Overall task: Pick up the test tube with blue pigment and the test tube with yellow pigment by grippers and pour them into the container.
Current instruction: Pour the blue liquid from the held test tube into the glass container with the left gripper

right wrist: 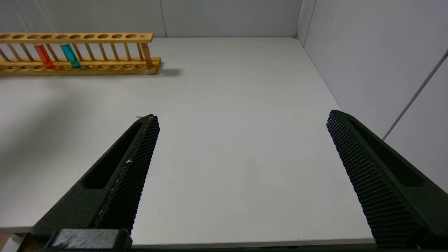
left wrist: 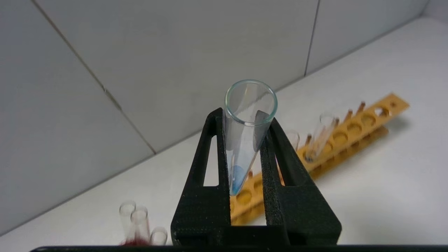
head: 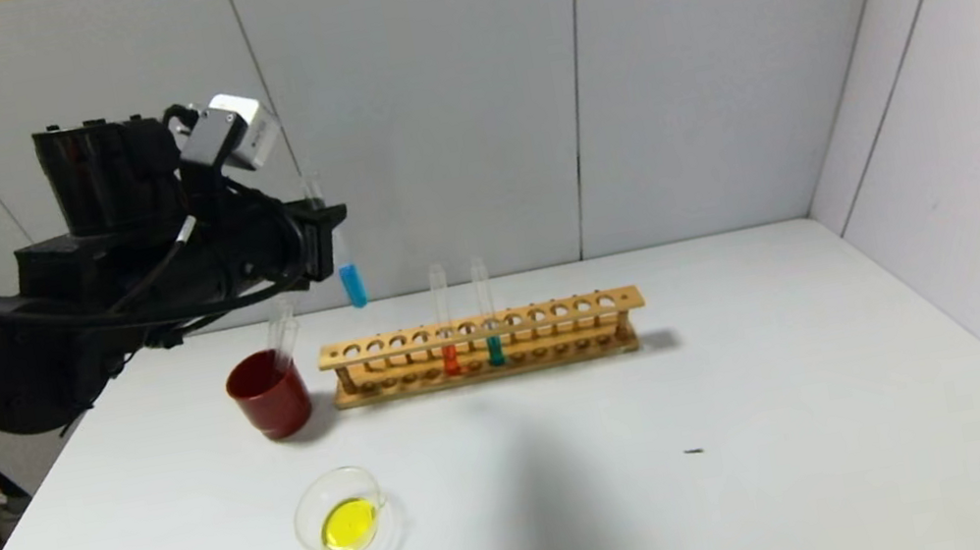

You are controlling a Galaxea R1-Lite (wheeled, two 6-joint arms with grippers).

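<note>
the left claw (head: 323,228) pinches the test tube with blue pigment (head: 351,283) upright, high over the rack's (head: 482,346) left end. yellow already lies in the container (head: 347,518) near-left on the desk (head: 774,426). next: carry it there and tilt. the right claw (right wrist: 241,154) idles, spread.

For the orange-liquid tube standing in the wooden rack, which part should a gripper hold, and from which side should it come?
Grip the orange-liquid tube on its bare glass above the wooden rack, probably from the front or above. It stands upright, and the teal-liquid tube stands close on one side, so fingers should close front-to-back.
</note>
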